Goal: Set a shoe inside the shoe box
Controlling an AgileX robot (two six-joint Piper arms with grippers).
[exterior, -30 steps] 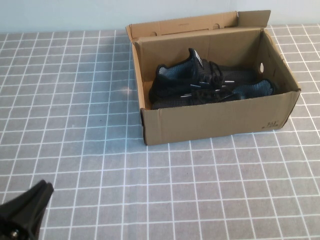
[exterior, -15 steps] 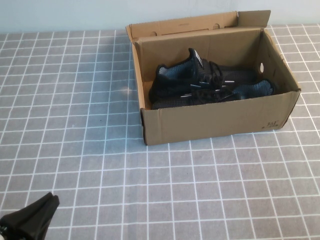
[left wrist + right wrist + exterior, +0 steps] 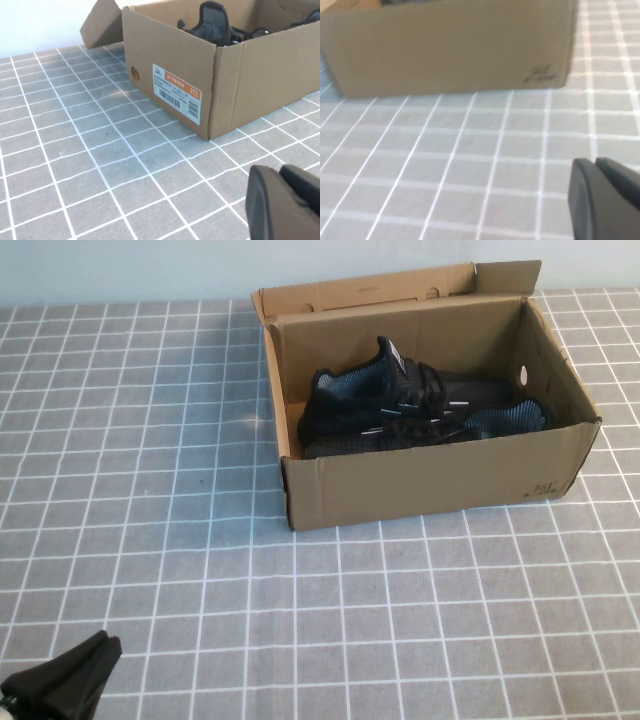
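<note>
Left gripper (image 3: 62, 685) cut off at near-left corner. Right gripper (image 3: 605, 197) out of high view. Shoes (image 3: 400, 405) partly hidden behind shoe box (image 3: 430, 485) front wall. Corner print unreadable.

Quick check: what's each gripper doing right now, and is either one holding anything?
Left gripper: shut, empty, low over the near-left table.
Right gripper: shut, empty, before the shoe box.

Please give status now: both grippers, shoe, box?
Left gripper shut, empty, low near table edge. Right gripper shut, empty, facing shoe box. Shoes inside box, lid open. Nothing in the way.
</note>
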